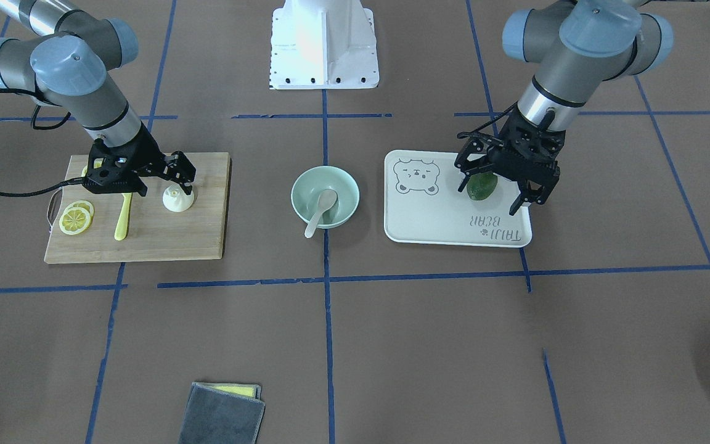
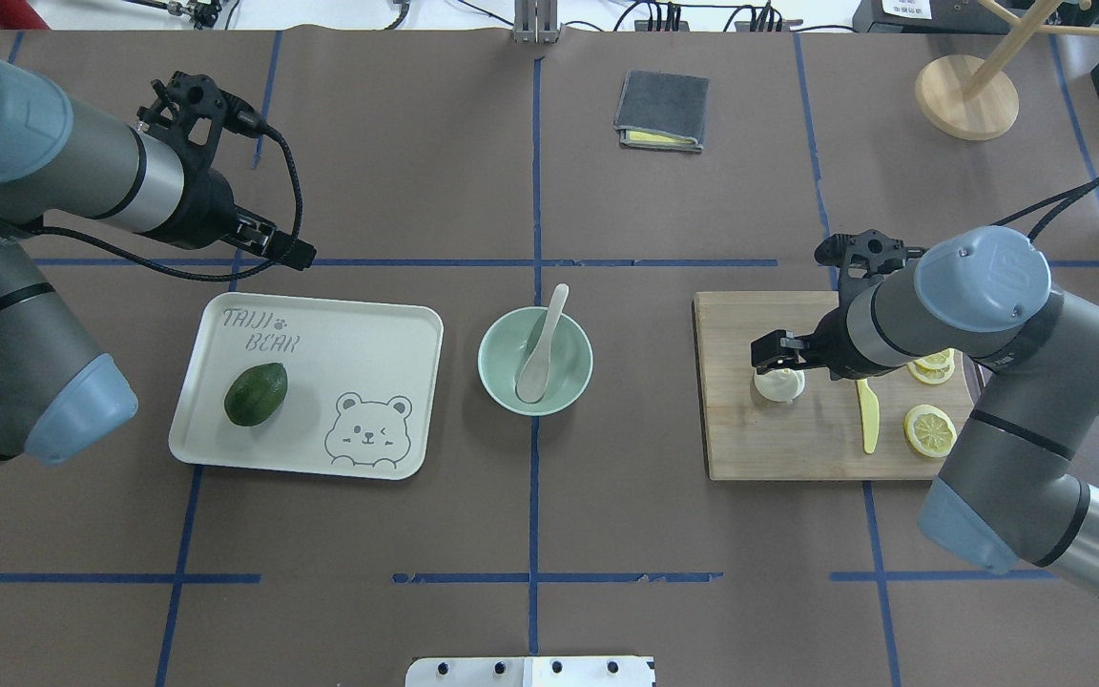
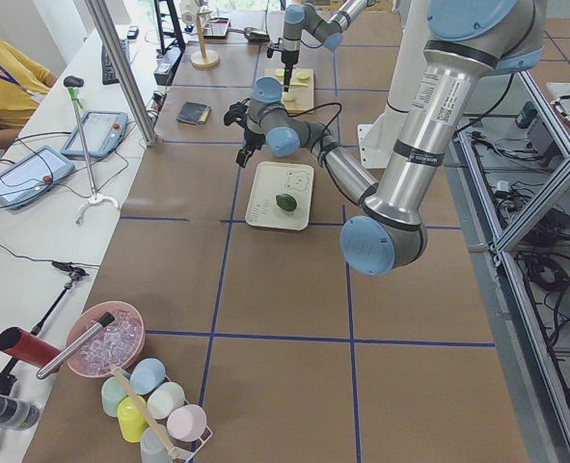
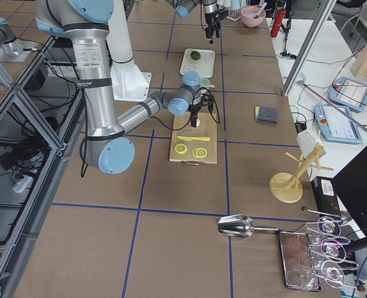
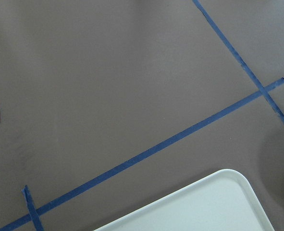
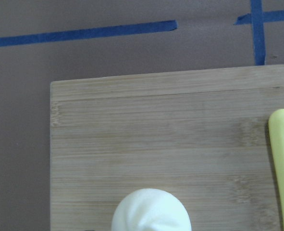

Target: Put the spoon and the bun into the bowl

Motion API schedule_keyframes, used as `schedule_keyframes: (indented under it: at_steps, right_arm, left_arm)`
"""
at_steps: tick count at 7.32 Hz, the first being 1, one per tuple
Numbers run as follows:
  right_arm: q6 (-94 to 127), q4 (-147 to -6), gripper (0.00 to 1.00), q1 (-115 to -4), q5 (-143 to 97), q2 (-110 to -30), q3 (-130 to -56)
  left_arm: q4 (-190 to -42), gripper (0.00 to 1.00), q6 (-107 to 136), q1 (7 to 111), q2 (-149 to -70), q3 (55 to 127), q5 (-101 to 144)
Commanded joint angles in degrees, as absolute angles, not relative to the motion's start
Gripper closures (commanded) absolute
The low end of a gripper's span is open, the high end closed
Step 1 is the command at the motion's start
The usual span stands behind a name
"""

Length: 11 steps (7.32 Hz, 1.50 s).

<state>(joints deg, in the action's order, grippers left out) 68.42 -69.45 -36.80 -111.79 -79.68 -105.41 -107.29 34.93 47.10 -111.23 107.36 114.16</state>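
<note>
Notably, spoon (image 2: 538, 355) lies in bowl (image 2: 496, 385); right end effector (image 1: 169, 184), released, hangs above the bun (image 6: 150, 212), positioned for grasping it.

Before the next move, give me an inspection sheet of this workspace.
Surface: brown-papered table, blue tape grid.
Job's things: spoon already in bowl, handle over the rim; bun on cutting board.
Clutter: avocado on bear tray; yellow knife and lemon slices on the board; folded grey cloth.
Claws: right claw open at the bun; left claw open, holding nothing.
Cables: black cable looping off the left wrist; second cable trailing from the right wrist.
Surroundings: wooden stand, metal scoop, operator at a side desk.
</note>
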Motion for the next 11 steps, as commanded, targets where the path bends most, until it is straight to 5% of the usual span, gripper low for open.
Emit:
schedule_keyframes:
  at_steps: [1,6,7,9,11]
  right_arm:
    - [68.47,-69.52,0.06,-35.86,-111.36,-79.37,-104.59]
    - [68.47,-69.43,0.10,-34.90,-111.09,-79.01,-103.10]
    - [68.47,-69.52,0.21,-34.98,-111.09,-78.14,-103.01]
    - [68.47,-70.92,0.79,-34.98,-111.09,-77.00,-103.01]
    - [68.47,-71.02,0.81,-35.16,-111.18,-76.90,-103.53]
  left_arm:
    - [-107.23,0.00,34.98,47.20,-111.18,107.84,114.17]
    - [-107.23,0.00,35.07,47.20,-109.51,109.34,114.17]
    - [-107.23,0.00,35.07,47.20,-109.51,109.34,114.08]
    - [-107.23,0.00,35.07,47.20,-109.51,109.34,114.08]
    - [-107.23,0.00,35.07,47.20,-109.60,109.34,114.08]
